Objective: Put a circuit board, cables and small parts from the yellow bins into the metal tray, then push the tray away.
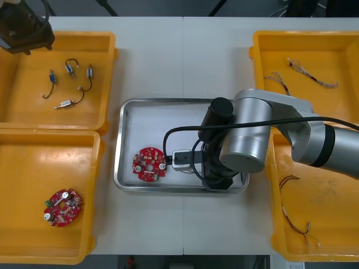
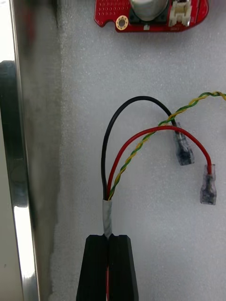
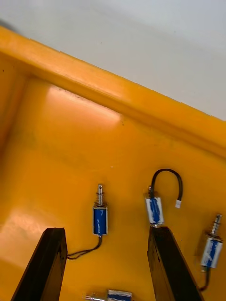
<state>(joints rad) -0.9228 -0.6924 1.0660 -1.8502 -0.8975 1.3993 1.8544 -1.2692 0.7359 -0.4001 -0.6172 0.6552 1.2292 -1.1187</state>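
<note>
My right gripper is shut on the taped part of a red and yellow cable with a black strand. The cable's loose ends lie on the white lining of the metal tray. Just beyond those ends a round red circuit board rests in the tray; from the front it sits left of my right arm. My left gripper hangs open over the far left yellow bin, one small metal part between its fingers and below them.
More small metal parts with black leads lie in that far left bin. A second circuit board sits in the near left bin. Thin cables lie in the far right bin and the near right bin.
</note>
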